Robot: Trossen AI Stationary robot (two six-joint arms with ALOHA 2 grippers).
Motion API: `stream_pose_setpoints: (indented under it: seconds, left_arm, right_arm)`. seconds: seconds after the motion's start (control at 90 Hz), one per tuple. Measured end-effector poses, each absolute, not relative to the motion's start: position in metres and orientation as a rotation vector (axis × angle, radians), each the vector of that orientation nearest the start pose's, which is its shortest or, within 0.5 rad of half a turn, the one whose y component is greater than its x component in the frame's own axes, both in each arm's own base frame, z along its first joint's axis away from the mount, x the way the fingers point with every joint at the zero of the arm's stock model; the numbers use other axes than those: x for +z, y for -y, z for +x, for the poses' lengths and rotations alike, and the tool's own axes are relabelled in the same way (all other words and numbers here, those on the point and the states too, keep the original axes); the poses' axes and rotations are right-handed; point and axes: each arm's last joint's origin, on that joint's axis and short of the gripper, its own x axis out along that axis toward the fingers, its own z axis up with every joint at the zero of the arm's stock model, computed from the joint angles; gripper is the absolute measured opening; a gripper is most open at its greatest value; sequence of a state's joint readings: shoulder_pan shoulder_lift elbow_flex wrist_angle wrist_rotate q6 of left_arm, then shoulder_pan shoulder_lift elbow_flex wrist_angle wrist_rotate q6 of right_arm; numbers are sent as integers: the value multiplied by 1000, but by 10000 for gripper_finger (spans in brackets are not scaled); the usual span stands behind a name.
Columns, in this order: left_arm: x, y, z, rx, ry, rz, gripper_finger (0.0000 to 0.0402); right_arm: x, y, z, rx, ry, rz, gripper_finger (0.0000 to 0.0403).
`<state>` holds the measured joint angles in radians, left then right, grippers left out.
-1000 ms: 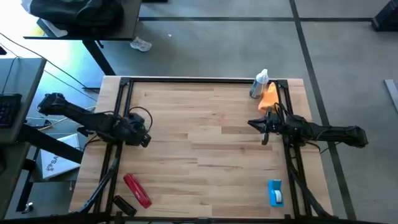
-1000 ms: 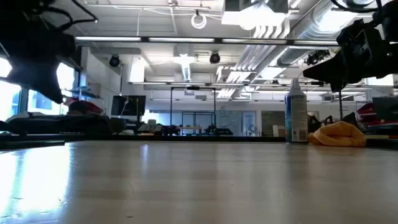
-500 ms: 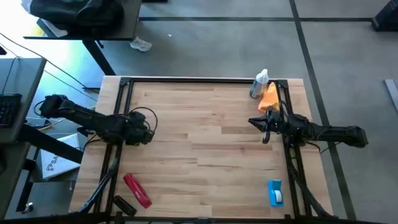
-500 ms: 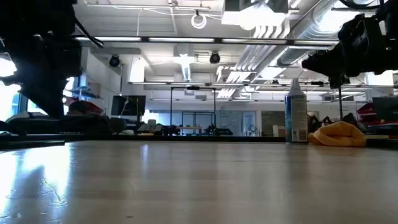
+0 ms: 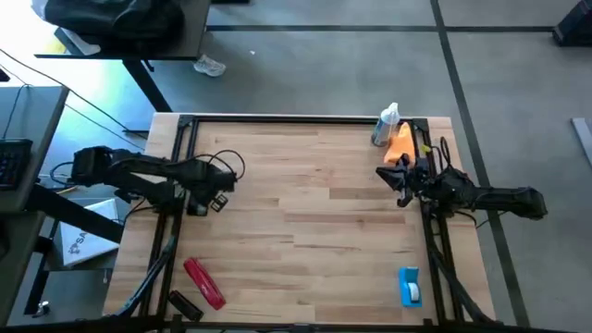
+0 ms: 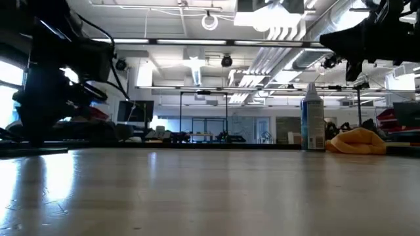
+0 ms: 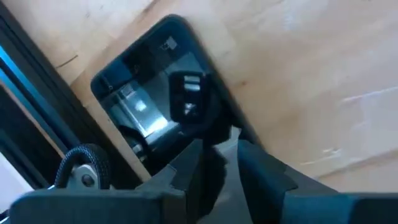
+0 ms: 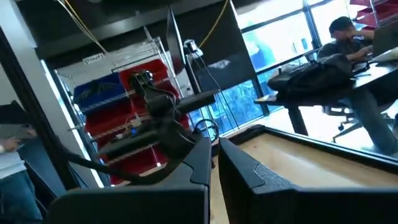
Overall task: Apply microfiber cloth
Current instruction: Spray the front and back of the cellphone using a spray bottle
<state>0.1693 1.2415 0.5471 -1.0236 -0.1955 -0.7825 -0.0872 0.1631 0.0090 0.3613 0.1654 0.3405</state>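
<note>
The cloth (image 5: 400,144) lies just beyond the right gripper (image 5: 400,178), fingers closed and empty, toward the far edge; left arm far off

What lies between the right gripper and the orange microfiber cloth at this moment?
Nothing. In the high view the right gripper sits just short of the microfiber cloth, with only bare wooden table between them.

Both arms are dark, jointed tubes with looping black cables and slim two-fingered ends.
</note>
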Motion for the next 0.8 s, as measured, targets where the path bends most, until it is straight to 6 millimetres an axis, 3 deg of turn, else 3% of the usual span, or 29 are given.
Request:
stream_pose_setpoints:
  seconds: [0.311, 0.522, 0.644, 0.8]
  left_arm:
    - [139, -30, 151, 901, -1545, -519, 78]
    - [151, -23, 192, 695, -1250, -528, 78]
    - [168, -16, 223, 502, -1007, -503, 78]
    - [194, 4, 244, 222, -867, -537, 78]
  right_arm:
    - [188, 14, 104, -202, 262, 434, 0]
    - [188, 14, 104, -185, 268, 489, 0]
    - [188, 12, 105, -165, 266, 528, 0]
    - [188, 5, 109, -97, 240, 533, 0]
